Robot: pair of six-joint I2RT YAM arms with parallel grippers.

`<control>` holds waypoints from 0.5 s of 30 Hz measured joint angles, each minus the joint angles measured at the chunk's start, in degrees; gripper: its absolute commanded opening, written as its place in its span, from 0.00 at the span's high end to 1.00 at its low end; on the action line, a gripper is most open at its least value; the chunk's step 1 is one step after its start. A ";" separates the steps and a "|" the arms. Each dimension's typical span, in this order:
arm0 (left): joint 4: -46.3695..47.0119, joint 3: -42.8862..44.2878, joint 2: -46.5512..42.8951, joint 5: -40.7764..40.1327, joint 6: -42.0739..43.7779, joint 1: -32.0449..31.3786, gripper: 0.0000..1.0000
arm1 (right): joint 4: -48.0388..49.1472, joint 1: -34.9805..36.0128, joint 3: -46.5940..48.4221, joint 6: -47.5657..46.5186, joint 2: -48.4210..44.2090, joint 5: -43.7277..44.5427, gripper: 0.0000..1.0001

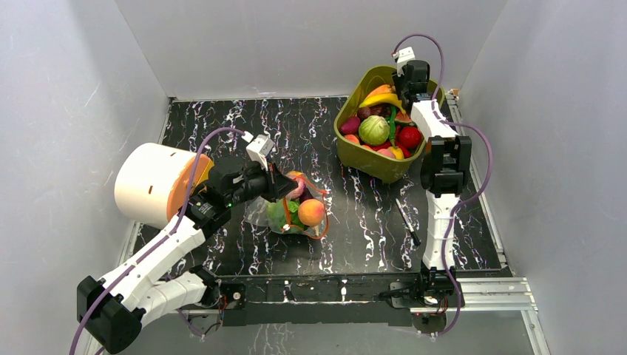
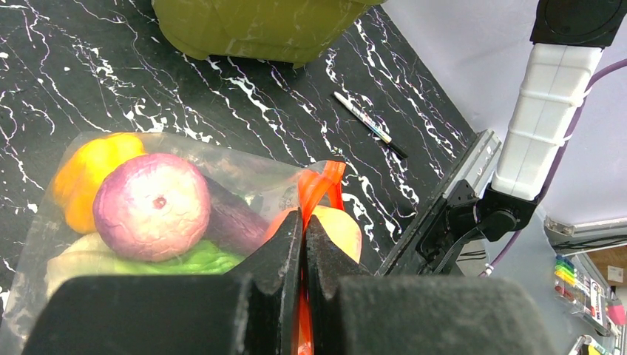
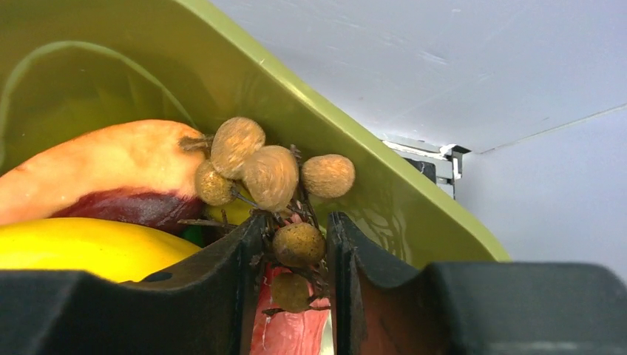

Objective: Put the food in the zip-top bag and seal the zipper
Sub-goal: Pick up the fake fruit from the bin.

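left pincer (image 2: 302, 220) pinches shut on the orange zipper (image 2: 318, 185) | zip-top bag (image 2: 248, 168) lies mid black table (image 2: 89, 89), food (image 2: 151, 207) inside | right pincer (image 3: 296, 222) in green tub (image 3: 355, 200), narrow, bunch of brown balls (image 3: 270, 176) between its jaws, cannot tell if squeezed

White shells, black joints: left arm (image 1: 159, 255) at 8 o'clock, right arm (image 1: 441, 225) at 4. Purple cables (image 1: 486, 159), blk fingers (image 2: 270, 270).
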 measured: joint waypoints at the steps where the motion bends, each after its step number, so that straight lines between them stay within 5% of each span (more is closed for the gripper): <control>1: 0.00 0.00 0.00 0.00 -0.09 0.00 1.00 | -0.22 0.00 0.00 -0.04 0.11 -0.26 0.75; 8: 0.35 0.00 0.00 0.00 -0.81 0.00 1.00 | -0.37 0.00 0.00 -0.70 0.17 -1.73 0.89; 15: 0.76 -0.70 -0.02 0.04 -1.53 0.00 1.00 | -0.39 -0.02 -0.61 -1.11 -0.55 -2.60 0.92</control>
